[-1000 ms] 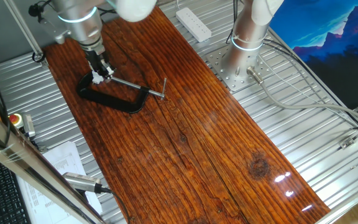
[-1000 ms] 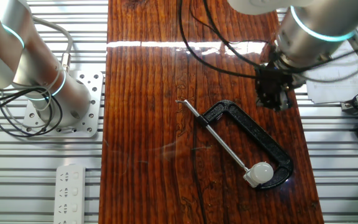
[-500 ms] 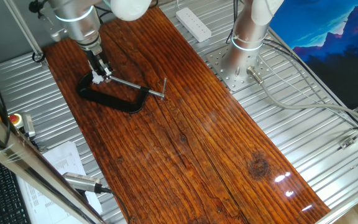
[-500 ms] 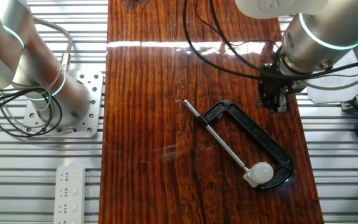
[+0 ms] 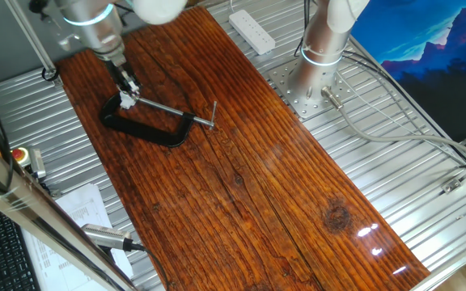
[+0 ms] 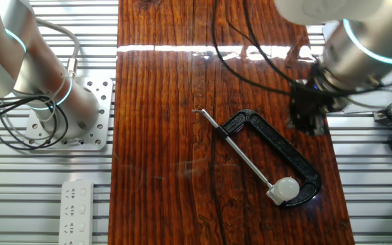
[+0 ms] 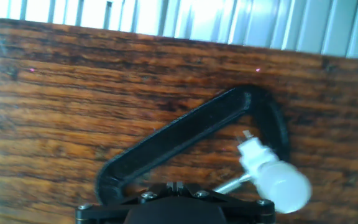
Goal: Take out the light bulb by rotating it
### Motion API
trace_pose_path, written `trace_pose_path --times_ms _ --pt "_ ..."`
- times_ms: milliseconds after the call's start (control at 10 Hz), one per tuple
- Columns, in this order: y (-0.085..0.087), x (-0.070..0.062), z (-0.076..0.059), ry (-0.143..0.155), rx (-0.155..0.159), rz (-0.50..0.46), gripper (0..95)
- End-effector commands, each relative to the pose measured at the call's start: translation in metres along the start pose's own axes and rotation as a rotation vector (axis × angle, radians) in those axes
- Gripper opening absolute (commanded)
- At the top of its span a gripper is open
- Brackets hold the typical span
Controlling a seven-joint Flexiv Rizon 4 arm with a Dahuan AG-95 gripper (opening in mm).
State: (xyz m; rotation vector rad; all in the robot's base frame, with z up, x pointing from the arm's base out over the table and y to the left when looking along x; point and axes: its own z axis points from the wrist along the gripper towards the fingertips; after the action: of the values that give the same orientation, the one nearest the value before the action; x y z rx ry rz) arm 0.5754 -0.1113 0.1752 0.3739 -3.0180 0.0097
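Bulb (image 6: pixel 287 186) is sitting seated in its white socket (image 6: pixel 275 195), held in the black clamp (image 6: pixel 278 154) on the wooden board (image 6: pixel 162 136), so by my reading the unscrewing is not yet started and all of the turning and lifting out is left. Gripper (image 6: pixel 307 117) is hanging above the clamp's frame, pointing down and well apart from the bulb; it is standing closed.

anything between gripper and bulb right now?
In the other fixed view, only the black C-clamp frame and bare wood separate the gripper from the light bulb.
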Motion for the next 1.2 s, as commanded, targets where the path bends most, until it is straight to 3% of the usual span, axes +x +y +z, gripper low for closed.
trace_pose_path --times_ms 100,300,500,800,1000,1200 --pt "-0.017 0.000 -0.001 -0.013 0.009 -0.070 0.0" --pt "-0.024 0.001 0.001 -0.011 0.032 -0.124 0.0" --pt "-0.046 0.005 0.008 -0.016 0.025 -0.202 0.0" --pt "-0.070 0.012 0.009 -0.018 0.021 -0.235 0.0" --pt "-0.072 0.013 0.008 -0.037 0.021 -0.237 0.0" --pt "-0.072 0.013 0.008 -0.062 0.041 -0.124 0.0"
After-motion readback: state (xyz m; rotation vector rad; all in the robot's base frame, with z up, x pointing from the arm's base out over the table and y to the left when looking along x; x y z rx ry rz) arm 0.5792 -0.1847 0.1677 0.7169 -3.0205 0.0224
